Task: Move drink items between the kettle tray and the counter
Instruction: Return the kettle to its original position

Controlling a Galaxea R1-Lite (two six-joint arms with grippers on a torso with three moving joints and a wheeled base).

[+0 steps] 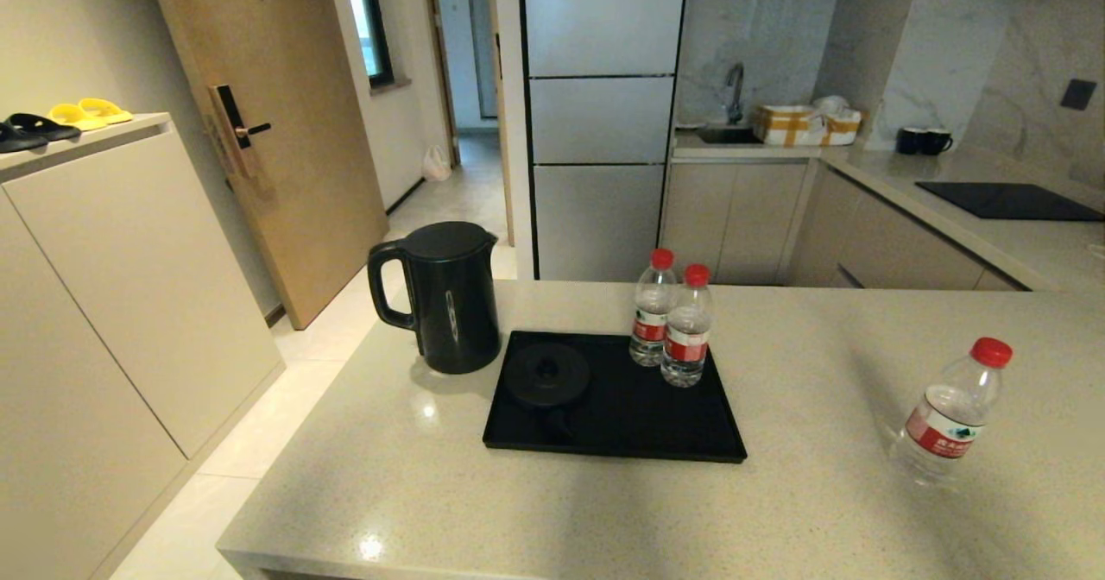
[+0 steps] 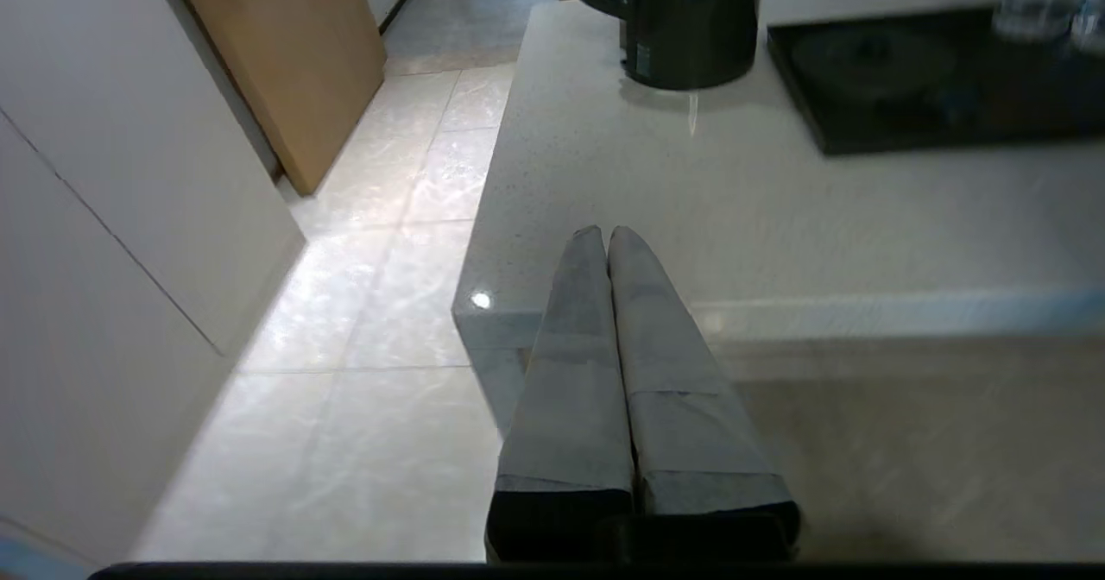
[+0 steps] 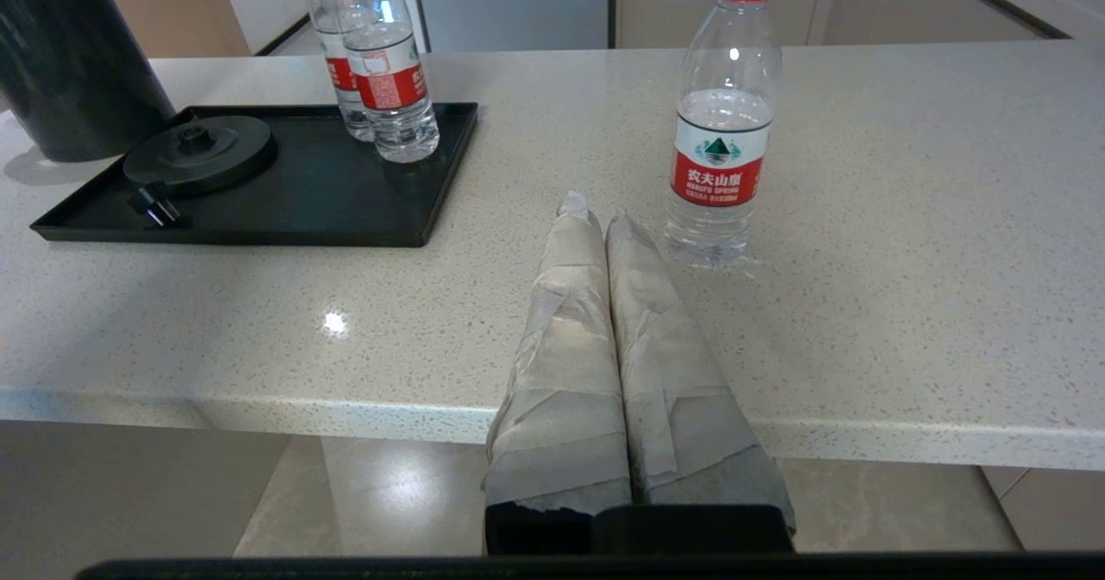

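Observation:
The black kettle stands on the beige counter, just left of the black tray. The round base disc lies bare at the tray's left end. Two red-capped bottles stand together at the tray's far right. A third bottle stands alone on the counter at the right. Neither gripper shows in the head view. My left gripper is shut and empty at the counter's near left corner, short of the kettle. My right gripper is shut and empty over the near edge, beside the lone bottle.
A cream cabinet with shoes stands left across a tiled floor gap. At the far right are a black cooktop panel and two black mugs. A fridge and a sink lie behind the counter.

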